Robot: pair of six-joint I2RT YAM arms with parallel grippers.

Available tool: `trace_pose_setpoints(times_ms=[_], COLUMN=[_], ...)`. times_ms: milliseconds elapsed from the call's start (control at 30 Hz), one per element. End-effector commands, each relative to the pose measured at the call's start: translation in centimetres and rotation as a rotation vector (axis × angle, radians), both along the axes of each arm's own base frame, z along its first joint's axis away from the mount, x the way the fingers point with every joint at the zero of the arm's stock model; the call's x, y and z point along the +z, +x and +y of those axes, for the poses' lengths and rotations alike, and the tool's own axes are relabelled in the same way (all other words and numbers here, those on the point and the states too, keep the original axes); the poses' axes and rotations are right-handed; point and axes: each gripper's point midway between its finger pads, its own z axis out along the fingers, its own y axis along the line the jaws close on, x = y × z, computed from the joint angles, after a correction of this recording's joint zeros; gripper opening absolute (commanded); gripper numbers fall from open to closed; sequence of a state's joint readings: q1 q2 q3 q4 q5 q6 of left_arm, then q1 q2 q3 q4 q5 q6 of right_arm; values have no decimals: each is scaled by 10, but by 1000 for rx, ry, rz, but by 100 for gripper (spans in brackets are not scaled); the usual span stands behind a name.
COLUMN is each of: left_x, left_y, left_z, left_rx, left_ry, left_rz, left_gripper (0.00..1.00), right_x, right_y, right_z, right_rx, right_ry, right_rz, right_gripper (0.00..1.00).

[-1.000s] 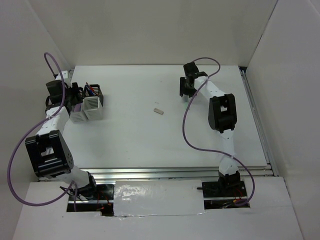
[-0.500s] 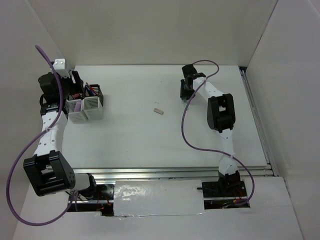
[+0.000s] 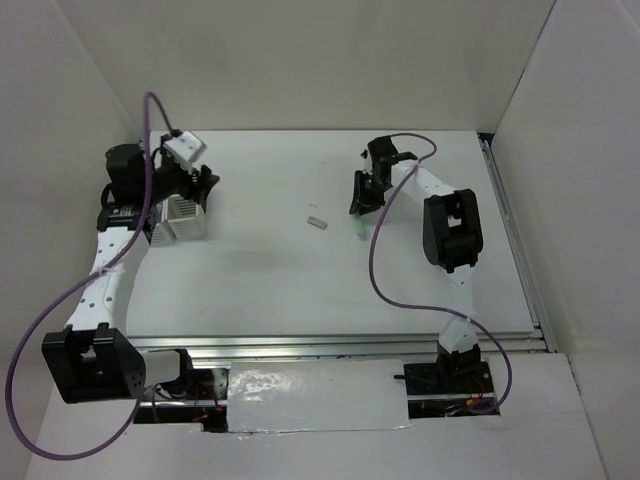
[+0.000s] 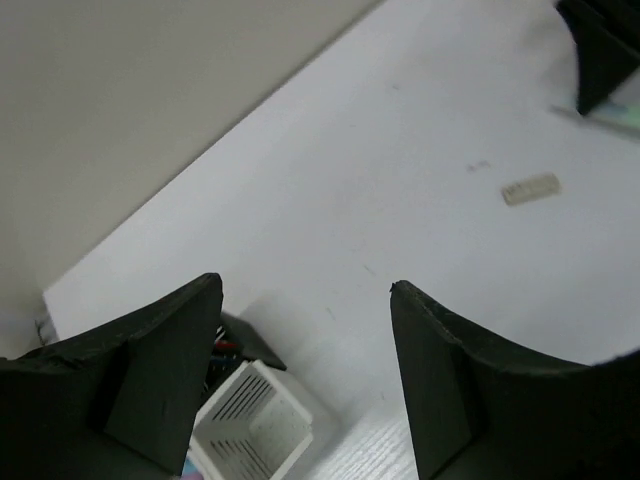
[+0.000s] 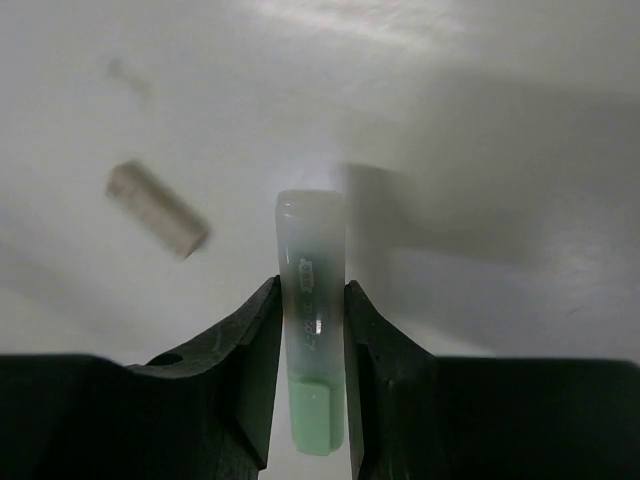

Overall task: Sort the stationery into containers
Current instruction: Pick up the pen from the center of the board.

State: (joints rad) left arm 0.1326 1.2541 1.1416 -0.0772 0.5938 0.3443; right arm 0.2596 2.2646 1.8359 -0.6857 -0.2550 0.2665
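While right jaws clamp the pale-green marker [image 5: 312,250], long axis along them, bins [image 3: 185,215] lie well left, seemingly just under the wide-open, empty left jaws.

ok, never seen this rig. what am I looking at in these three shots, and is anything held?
Two robot arms are bolted at the near edge of a white table. The wide picture comes from a fixed camera above and behind them; the other two come from a camera on each wrist, looking past that arm's own claw. The left claw is open and empty, above the white bins. The right claw is shut on a pale-green marker. A beige eraser lies loose on the table.
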Motion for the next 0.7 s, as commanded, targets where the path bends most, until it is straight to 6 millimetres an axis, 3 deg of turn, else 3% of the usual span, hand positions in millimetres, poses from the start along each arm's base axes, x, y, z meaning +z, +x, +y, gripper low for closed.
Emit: trace_pose_setpoints(times_ms=[0,67,133,167,200,267,300,400,533,667], left_x=[7,-6,-18,-33,-40,-62,-67,-81,-93,-105], left_y=[-31,-42,-60,-69,-84,-106,-109,-125,-136,-147], left_z=[-60,-82,-113,-123,-143,-170,-175,-200,-227,-252], left_rx=[-335,-426,-561,-609,-694,-809,-817,-878,-949,-1009], left_ry=[259,304,383,402,455,514,538,579,611,651], left_rz=[-146,-152,-189,-178,-220,-258,-273,-329,-331,-370], left_gripper=[80,80,80,80,80,80,80,80,79,79], right_x=[105,123,125,136,128,133,126,114,113,104], right_y=[-32,-56,-75,-88,-99,-114,-123,-136,-147,-148], right_z=[51,68,76,85,92,100,104,108,114,118], right_rx=[184,235,227,250,234,244,244,211,181,174], right_ry=[247,325,393,464,504,531,513,422,411,374], right_rz=[-128,-96,-16,13,70,89,107,111,134,132], right_gripper=[0,0,0,0,0,0,0,0,0,0])
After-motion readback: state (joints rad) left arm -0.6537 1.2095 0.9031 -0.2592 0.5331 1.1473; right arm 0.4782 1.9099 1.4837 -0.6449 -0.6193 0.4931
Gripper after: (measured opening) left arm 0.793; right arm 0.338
